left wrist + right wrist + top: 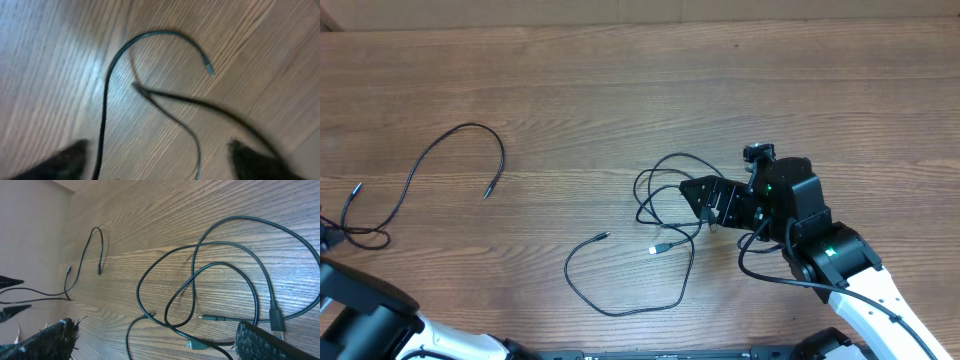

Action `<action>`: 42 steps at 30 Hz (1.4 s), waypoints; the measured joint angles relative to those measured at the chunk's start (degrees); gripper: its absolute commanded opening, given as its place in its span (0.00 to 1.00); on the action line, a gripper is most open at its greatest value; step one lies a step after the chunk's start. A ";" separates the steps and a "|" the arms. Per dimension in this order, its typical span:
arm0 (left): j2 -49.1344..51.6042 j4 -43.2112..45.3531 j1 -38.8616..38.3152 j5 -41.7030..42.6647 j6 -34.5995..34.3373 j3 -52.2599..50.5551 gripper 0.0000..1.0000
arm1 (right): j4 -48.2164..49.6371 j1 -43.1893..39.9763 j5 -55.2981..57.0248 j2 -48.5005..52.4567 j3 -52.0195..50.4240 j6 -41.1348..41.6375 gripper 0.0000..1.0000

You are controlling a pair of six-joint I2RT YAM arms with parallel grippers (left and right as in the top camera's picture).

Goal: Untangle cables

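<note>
Several thin black cables lie tangled (665, 195) at the table's centre, and one long loop (620, 300) trails toward the front edge. My right gripper (697, 199) hovers open over the tangle's right side. In the right wrist view its fingers (270, 342) stand wide apart above crossing loops (225, 270) and a USB plug (195, 344). A separate cable (450, 160) curves alone at the far left. In the left wrist view my left gripper (160, 167) is open just above this cable (105, 100), holding nothing, with a plug tip (209, 67) ahead.
The wooden table (620, 80) stretches bare toward the back. My left arm's base (360, 320) fills the front left corner, and the right arm (860, 280) reaches in from the front right. A wall edge (30, 230) shows beyond the table in the right wrist view.
</note>
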 measured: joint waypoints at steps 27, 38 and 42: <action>-13.11 -1.14 -24.13 -1.05 30.62 3.87 1.00 | 0.04 0.00 0.63 0.00 0.00 -0.02 1.00; 6.69 1.18 -50.31 -20.48 34.14 3.98 0.99 | -0.59 0.00 0.66 0.00 0.00 -0.15 1.00; 11.58 1.20 -52.09 -25.70 33.57 3.98 1.00 | -1.29 0.00 0.66 0.00 0.00 -0.13 1.00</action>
